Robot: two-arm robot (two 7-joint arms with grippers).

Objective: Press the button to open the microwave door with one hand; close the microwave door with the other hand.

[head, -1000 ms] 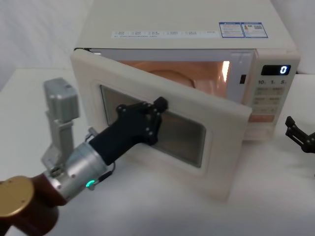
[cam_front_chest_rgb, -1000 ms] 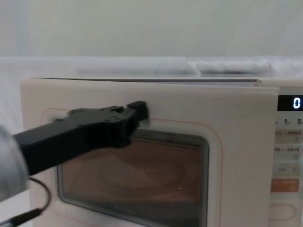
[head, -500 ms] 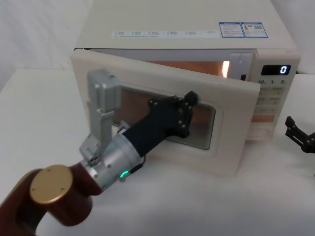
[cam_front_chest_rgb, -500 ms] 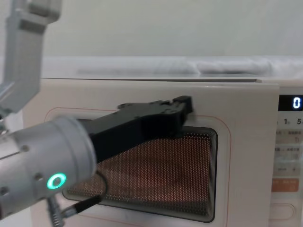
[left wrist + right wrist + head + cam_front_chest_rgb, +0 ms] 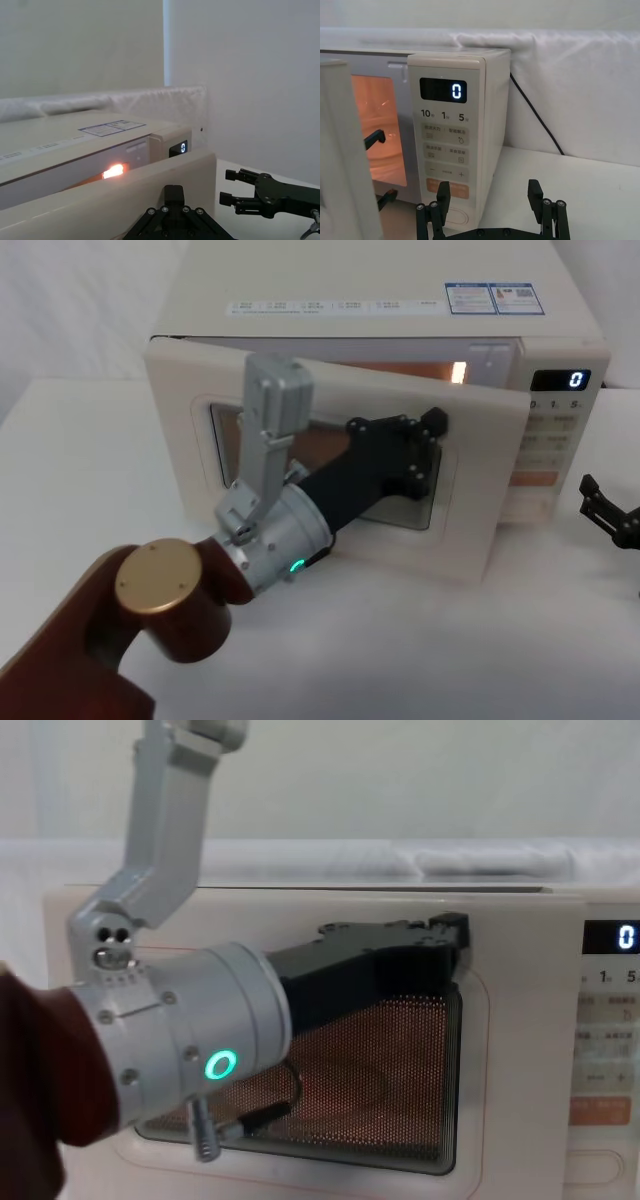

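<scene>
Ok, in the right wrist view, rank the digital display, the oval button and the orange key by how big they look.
Largest to smallest, as they look:
1. The digital display
2. The orange key
3. The oval button, though the right gripper hides part of it, so its place against the orange key is unsure.

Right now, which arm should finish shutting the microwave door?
Left. Its claw is already pressed against the door, which is ajar with the lit inside showing above its top edge. The right claw sits off on the table by the control panel, clear of the door.
</scene>
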